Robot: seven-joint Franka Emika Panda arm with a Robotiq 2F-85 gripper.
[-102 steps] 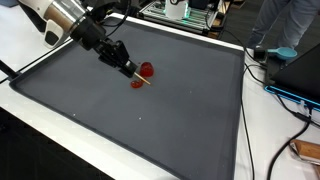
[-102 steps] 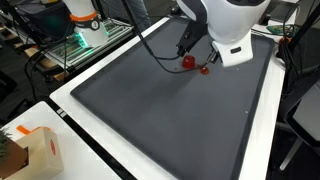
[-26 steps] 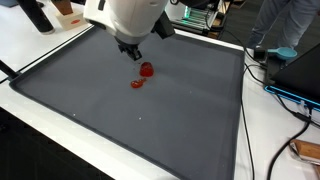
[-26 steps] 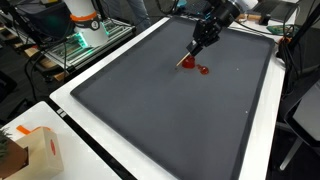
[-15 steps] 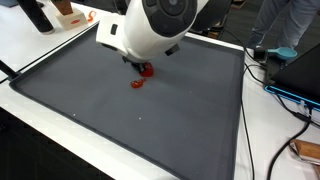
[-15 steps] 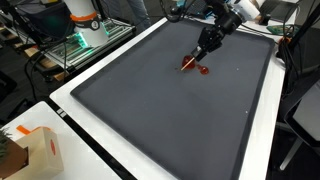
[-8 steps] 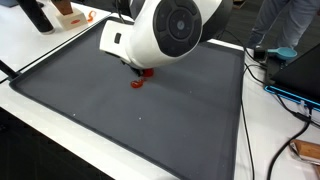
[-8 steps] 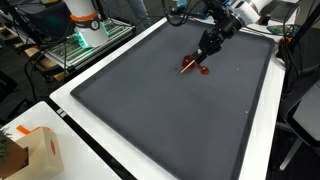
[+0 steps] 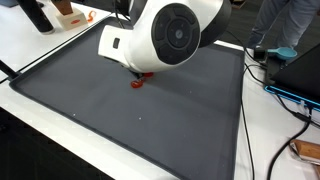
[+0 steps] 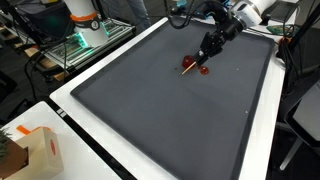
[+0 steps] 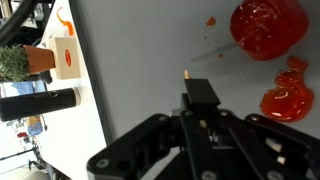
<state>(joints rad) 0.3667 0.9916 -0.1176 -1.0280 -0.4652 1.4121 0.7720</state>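
Note:
A dark grey mat (image 10: 160,110) covers the table. On it lie a glossy red blob (image 11: 266,26) and a smaller red smear (image 11: 289,96); in both exterior views they show as red marks (image 10: 203,71) (image 9: 137,83). My gripper (image 10: 208,48) hovers just above and beside them, shut on a thin wooden stick (image 10: 189,65) that slants down to the mat. In the wrist view the gripper (image 11: 198,100) has its jaws together, and the stick's pale tip (image 11: 186,73) pokes out left of the blob. The arm's white housing (image 9: 165,38) hides the gripper in that exterior view.
A cardboard box with orange print (image 10: 32,150) (image 11: 65,56) sits off the mat, beside a small plant (image 11: 15,63) and a black cylinder (image 11: 40,103). Cables and a blue device (image 9: 283,72) lie past the mat's far side. A person (image 9: 285,20) stands behind.
The arm has shifted a little way beside the red marks, and its housing now fills more of an exterior view. Over the last second the gripper only edged a little, still shut on the stick.

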